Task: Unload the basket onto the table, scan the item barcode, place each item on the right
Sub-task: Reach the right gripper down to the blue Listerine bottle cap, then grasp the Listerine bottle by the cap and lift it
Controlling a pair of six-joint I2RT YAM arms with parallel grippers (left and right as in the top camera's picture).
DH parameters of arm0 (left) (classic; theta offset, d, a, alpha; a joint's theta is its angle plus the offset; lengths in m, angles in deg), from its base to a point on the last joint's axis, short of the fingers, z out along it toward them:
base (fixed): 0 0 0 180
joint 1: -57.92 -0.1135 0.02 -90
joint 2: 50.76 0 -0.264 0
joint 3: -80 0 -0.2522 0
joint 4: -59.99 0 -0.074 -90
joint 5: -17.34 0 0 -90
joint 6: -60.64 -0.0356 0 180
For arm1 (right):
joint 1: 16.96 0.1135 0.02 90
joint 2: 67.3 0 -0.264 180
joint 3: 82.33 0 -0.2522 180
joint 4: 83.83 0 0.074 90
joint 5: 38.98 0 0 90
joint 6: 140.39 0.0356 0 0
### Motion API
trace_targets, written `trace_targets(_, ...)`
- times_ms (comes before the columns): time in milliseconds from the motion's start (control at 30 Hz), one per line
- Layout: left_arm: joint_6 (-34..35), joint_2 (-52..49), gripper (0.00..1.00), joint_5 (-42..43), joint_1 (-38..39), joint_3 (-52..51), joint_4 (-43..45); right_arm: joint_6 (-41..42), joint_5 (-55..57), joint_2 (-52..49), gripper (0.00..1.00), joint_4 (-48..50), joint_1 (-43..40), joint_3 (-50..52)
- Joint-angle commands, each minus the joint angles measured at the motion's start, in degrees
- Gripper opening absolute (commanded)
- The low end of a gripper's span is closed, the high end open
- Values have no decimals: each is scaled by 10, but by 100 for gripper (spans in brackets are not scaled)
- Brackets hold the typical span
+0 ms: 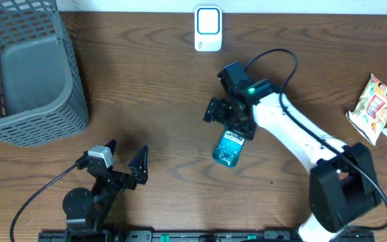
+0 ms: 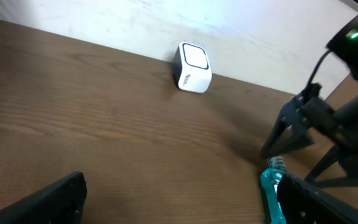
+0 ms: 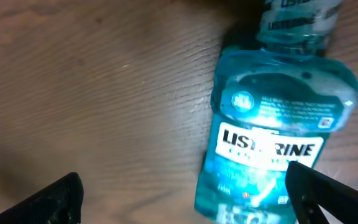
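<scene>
Bottle (image 1: 228,149) lies on its side at centre of the overhead view, cap end under the right gripper (image 1: 230,119), whose jaws are wide and empty. The left gripper (image 1: 125,153), lower left, is also open. Left wrist view: scanner (image 2: 192,67) upper centre, well apart from the bottle. Right wrist view: label faces up between spread fingers (image 3: 48,199). An off-centre pinch could likely roll it away.

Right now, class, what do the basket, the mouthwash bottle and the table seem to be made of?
Basket: likely moulded grey plastic, matte, with a regular mesh of holes.
Mouthwash bottle: clear, glossy plastic, probably; blue liquid shows through.
Table: brown wood or wood-look laminate, visible grain, low sheen.
</scene>
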Motion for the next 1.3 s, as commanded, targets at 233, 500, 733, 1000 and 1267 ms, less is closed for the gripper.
trace_targets(233,-7,3,98,-3,2,6,0,87,107,-39,97,-21,12,-1)
trace_targets(500,-7,3,98,-3,2,6,0,90,167,-39,99,-33,7,-1)
trace_targets(733,-7,3,98,-3,2,6,0,90,176,-76,99,-22,4,-1)
trace_targets(1000,-7,3,98,-3,2,6,0,90,177,-146,65,-11,1,-1)
trace_targets(1267,-7,3,98,-3,2,6,0,-9,195,-108,50,-20,-10,-25)
